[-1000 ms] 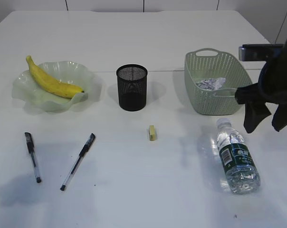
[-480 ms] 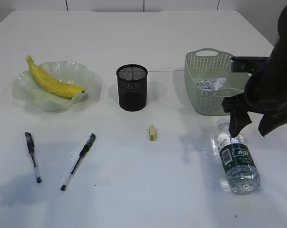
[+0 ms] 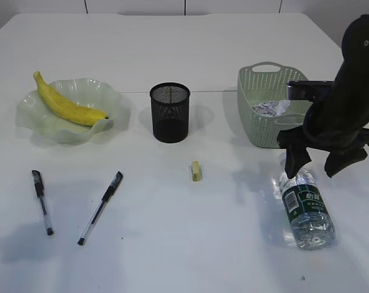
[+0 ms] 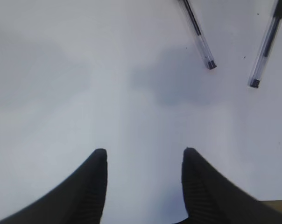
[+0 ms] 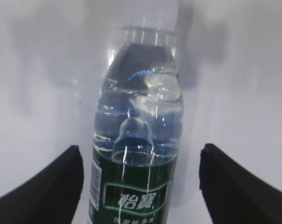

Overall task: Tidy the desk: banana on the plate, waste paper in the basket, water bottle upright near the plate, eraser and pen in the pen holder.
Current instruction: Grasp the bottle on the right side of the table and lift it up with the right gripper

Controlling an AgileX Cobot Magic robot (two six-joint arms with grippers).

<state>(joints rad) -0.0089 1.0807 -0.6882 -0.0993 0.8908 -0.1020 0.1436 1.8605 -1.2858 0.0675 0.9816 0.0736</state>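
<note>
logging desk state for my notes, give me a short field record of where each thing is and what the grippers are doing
banana: on plate
waste paper: in basket
water bottle: lying on table, cap toward basket
eraser: on table, in front of pen holder
pens: two, on table, left front
right gripper: open, above bottle
left gripper: open, empty, near pens
</note>
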